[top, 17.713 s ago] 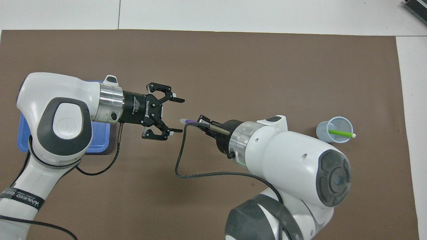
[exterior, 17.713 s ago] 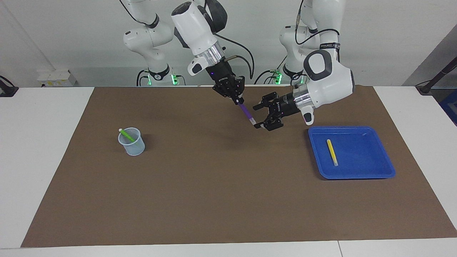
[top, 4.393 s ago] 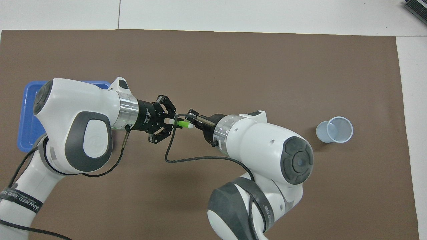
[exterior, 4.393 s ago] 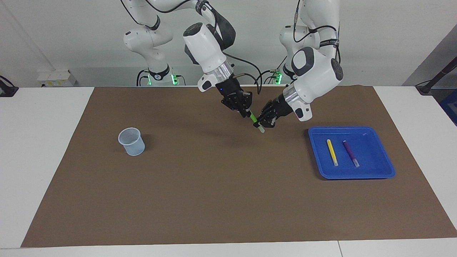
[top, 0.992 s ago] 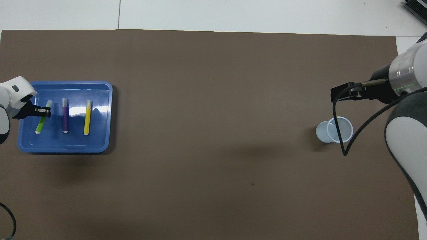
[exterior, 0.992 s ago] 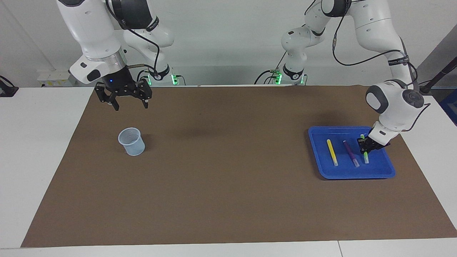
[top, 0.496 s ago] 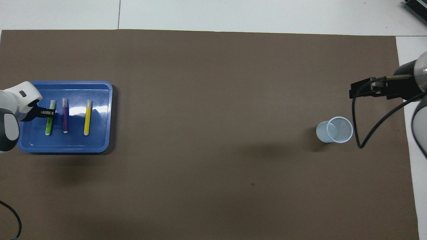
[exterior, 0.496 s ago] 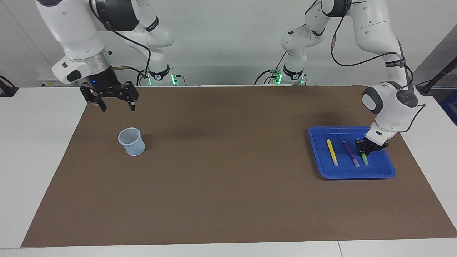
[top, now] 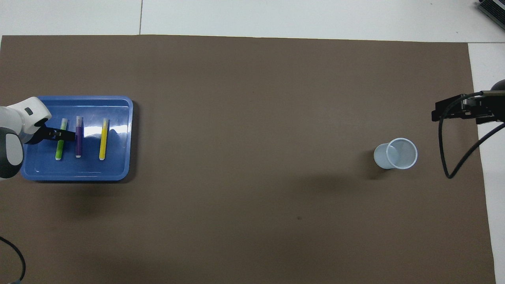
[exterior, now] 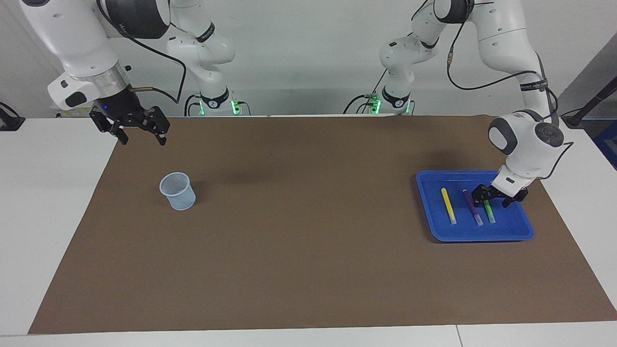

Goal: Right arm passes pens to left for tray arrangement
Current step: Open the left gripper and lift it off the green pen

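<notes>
Three pens (exterior: 470, 206) lie in our blue tray (exterior: 512, 232); left gripper (exterior: 491, 199) spread low over it, right gripper (exterior: 140, 137) spread, upper left.

A: A small translucent pale-blue cup (exterior: 178, 191) stands upright on the brown mat (exterior: 299, 241), toward the right arm's end of the table.

B: The mat covers most of the white table (exterior: 48, 202), whose edges show around it.

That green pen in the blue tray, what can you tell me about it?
The green pen is a slim bright-green marker with a whitish tip, lying flat in the blue tray beside the purple pen. The left end effector sits open astride it, no longer gripping.
</notes>
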